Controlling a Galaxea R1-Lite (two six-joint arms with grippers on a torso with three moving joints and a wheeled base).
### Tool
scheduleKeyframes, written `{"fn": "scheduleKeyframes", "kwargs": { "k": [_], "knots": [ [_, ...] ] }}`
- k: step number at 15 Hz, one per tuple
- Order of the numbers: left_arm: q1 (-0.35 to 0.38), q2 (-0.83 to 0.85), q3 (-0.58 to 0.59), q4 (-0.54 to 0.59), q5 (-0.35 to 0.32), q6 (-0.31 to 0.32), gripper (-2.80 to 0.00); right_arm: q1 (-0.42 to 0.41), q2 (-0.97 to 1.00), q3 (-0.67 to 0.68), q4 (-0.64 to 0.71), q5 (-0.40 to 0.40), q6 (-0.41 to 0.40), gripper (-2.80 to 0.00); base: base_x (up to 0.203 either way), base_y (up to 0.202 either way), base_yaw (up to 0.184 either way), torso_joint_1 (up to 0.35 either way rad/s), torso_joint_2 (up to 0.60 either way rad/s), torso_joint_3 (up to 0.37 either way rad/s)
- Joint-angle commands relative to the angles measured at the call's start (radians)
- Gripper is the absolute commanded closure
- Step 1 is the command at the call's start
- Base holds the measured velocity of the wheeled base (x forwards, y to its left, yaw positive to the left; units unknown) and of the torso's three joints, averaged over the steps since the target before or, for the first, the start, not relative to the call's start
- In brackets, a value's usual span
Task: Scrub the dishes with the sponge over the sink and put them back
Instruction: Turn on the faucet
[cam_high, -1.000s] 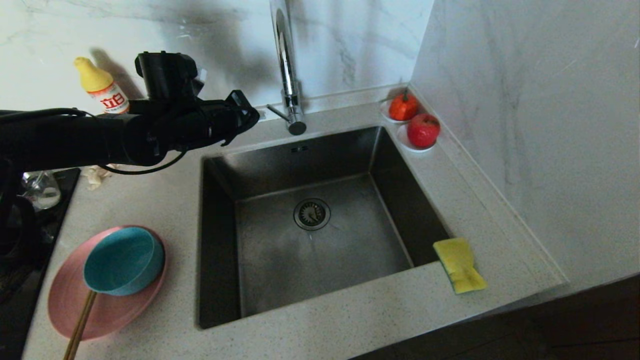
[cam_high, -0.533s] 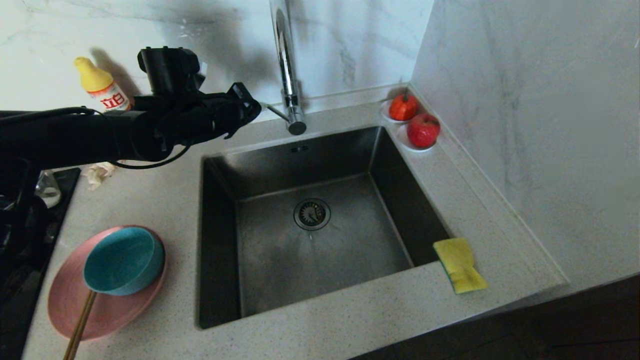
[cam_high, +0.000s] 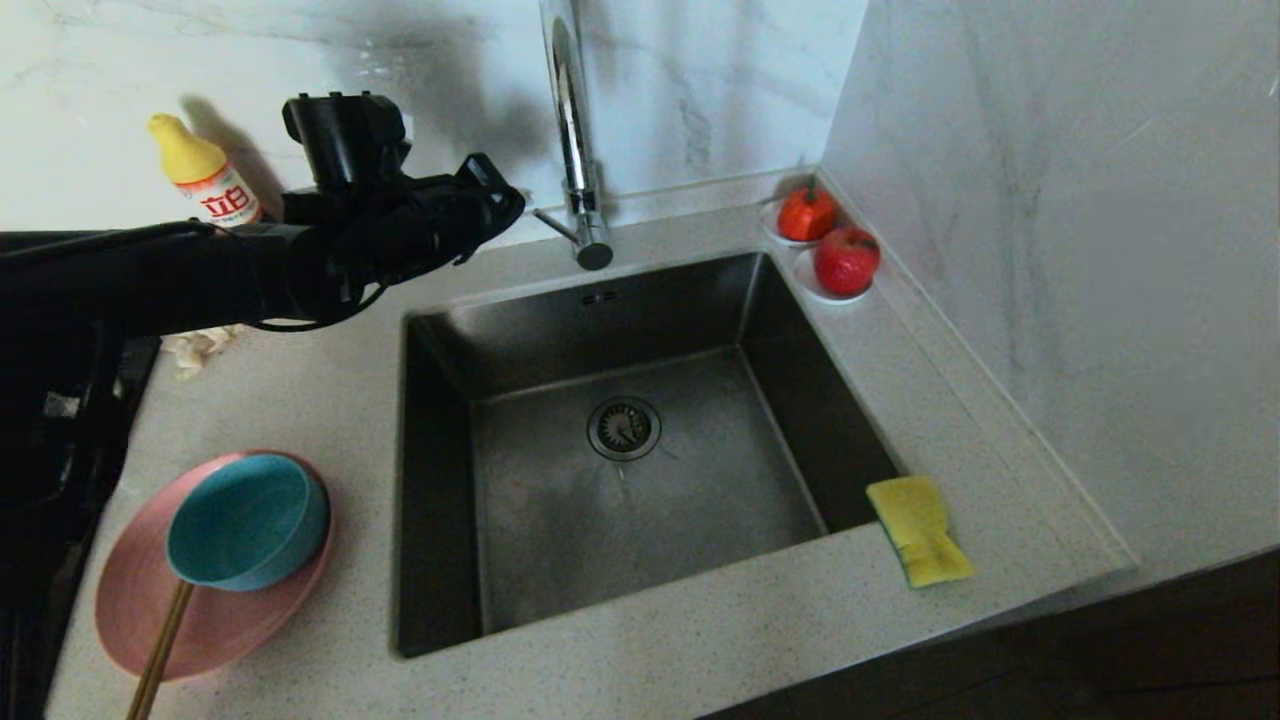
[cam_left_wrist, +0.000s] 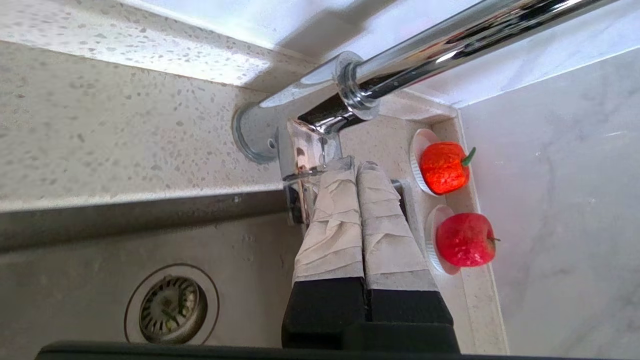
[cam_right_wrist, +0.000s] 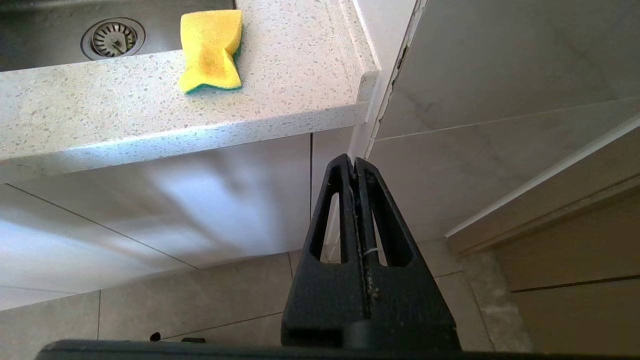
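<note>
Presently the left gripper, jaws closed and empty, points at the tap lever just ahead. The sponge lies well apart, across the sink; the parked right gripper, also closed, is nearer it.

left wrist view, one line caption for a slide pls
Shut left gripper reaches toward the chrome tap at the sink.

- White marble-veined walls meet in a corner before me.
- Speckled pale stone surface runs beneath them.
- Grey tiled floor lies below.
</note>
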Motion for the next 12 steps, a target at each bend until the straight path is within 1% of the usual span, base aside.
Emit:
{"fn": "scheduleKeyframes", "kwargs": {
  "k": [1, 4, 9, 12],
  "knots": [
    [-0.001, 0.031, -0.001, -0.022, 0.000, -0.004, 0.00, 0.000, 0.001, 0.000, 0.000, 0.000, 0.000, 0.00, 0.000, 0.000, 0.000, 0.000, 0.00, 0.000],
    [0.000, 0.051, -0.001, -0.083, 0.000, -0.004, 0.00, 0.000, 0.001, 0.001, 0.000, 0.000, 0.000, 0.00, 0.000, 0.000, 0.000, 0.000, 0.00, 0.000],
    [0.000, 0.060, -0.001, -0.088, -0.001, -0.002, 0.00, 0.000, 0.000, 0.000, 0.000, 0.000, 0.000, 0.00, 0.000, 0.000, 0.000, 0.000, 0.00, 0.000],
    [0.000, 0.069, -0.001, -0.115, -0.008, -0.005, 0.00, 0.000, 0.000, 0.000, 0.000, 0.000, 0.000, 0.00, 0.000, 0.000, 0.000, 0.000, 0.00, 0.000]
  ]
}}
